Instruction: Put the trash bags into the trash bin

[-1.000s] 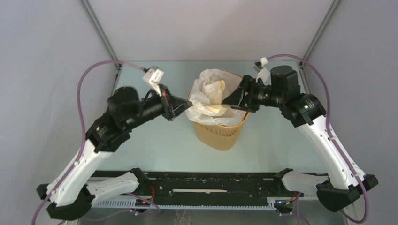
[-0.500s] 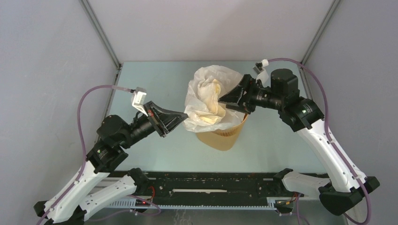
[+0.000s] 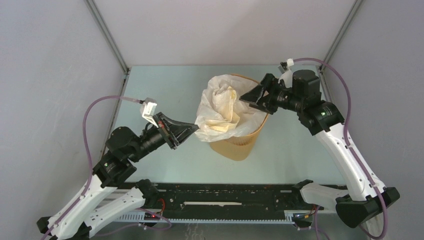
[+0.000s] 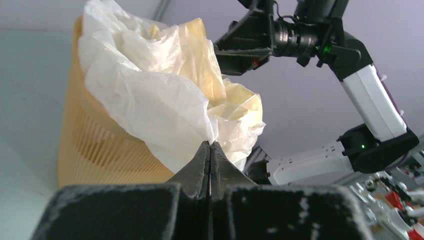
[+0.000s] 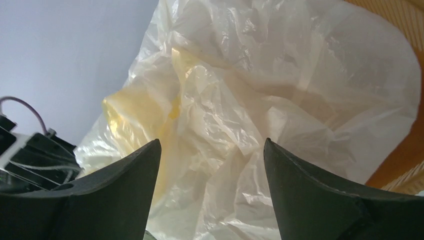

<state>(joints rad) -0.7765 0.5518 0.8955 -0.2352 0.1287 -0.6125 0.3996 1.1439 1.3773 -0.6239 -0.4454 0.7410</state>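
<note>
- Top external view: the trash bin (image 3: pixel 236 145) stands upright on the pale green worktop (image 3: pixel 170 85), between the two arms.
- The trash bag (image 3: pixel 220 107) is a crumpled, translucent cream-white heap sitting in and above the bin's mouth. It bulges over the rim on the bin's left and near sides, and a pale yellow band shows among its folds.
- The orange-yellow far rim of the bin shows behind the bag. The slotted lower body is uncovered below it.
- The left gripper (image 3: pixel 196 128) reaches in from the bin's left, its tips at the bag's overhanging lower edge, just outside the rim.
- Left wrist view: its jaws are pressed together and pinch a fold of the film, which rises from the tips towards the bin's mouth.
- The right gripper (image 3: pixel 243 98) is above the bin's right rim and points at the bag.
- Right wrist view: its jaws are spread wide with the crinkled film in front of them. Whether either finger touches the film cannot be told.
</note>
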